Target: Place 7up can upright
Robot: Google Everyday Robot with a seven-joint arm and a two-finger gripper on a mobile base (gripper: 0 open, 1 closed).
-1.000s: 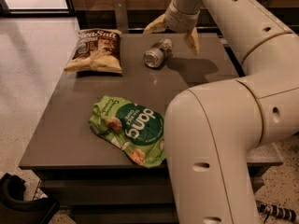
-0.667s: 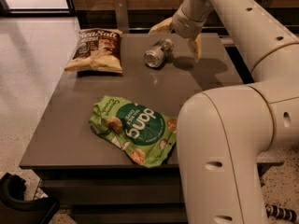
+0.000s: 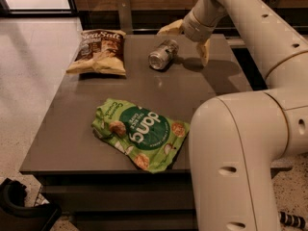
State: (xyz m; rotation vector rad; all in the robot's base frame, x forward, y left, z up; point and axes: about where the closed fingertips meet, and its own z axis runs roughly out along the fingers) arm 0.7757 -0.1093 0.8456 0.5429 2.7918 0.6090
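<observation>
The 7up can (image 3: 163, 55) lies on its side on the grey table (image 3: 72, 124), near the far edge, its shiny round end facing me. My gripper (image 3: 186, 41) hangs just behind and right of the can, open, with one yellowish finger (image 3: 169, 29) to the can's far side and the other finger (image 3: 204, 51) to its right. It holds nothing and does not touch the can.
A brown and white Sea Salt snack bag (image 3: 100, 51) lies at the far left of the table. A green dang snack bag (image 3: 139, 133) lies near the front. My white arm (image 3: 250, 143) covers the table's right side. A dark object (image 3: 19, 211) sits on the floor, lower left.
The gripper and arm have shifted a little to the right and slightly nearer the can's level. The can and both bags have not moved.
</observation>
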